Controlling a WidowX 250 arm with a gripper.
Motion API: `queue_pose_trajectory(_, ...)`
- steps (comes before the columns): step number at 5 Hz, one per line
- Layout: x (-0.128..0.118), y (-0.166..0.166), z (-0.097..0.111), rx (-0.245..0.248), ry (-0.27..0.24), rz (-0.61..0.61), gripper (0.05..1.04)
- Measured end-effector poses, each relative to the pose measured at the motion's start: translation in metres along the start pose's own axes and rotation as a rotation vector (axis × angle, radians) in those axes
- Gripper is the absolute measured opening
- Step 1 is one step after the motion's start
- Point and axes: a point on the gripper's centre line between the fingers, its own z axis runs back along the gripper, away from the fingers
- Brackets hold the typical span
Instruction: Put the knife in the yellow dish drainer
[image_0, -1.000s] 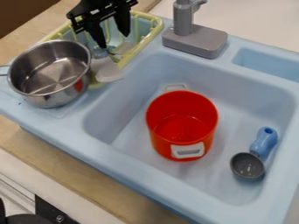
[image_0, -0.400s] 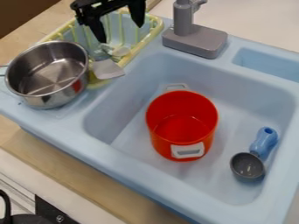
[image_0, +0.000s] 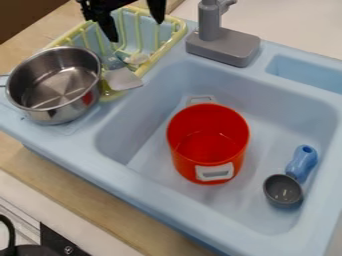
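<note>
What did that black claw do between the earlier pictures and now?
The gripper spread wider and rose clear of the knife, which turned slightly and lies partly in the yellow drainer. The steel pot shifted slightly left in view. The red bucket and ladle stayed put.

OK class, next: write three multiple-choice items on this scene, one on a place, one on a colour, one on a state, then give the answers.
1. Where is the red pot?
A) On the counter
B) In the sink
C) On the faucet

2. What colour is the handle of the ladle?
A) Yellow
B) Red
C) Blue

3. How do the fingers of the gripper stand?
A) Apart
B) Pressed together
C) Closed on the ladle

Answers:
1. B: the sink's walls surround it.
2. C: the handle behind the dark scoop is blue.
3. A: a gap shows between them.
</note>
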Motion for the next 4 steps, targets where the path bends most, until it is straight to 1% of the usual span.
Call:
queue_pose_trajectory(1, -0.019, -0.003, 0.006, -0.034, 0.049, -0.166, 0.998)
queue_pose_trajectory(2, -0.044, -0.008, 0.013, -0.059, 0.045, -0.387, 0.998)
queue_pose_trajectory(3, -0.068, -0.016, 0.02, -0.079, 0.026, -0.55, 0.998)
queue_pose_trajectory(4, -0.085, -0.02, 0.021, -0.093, 0.034, -0.667, 0.998)
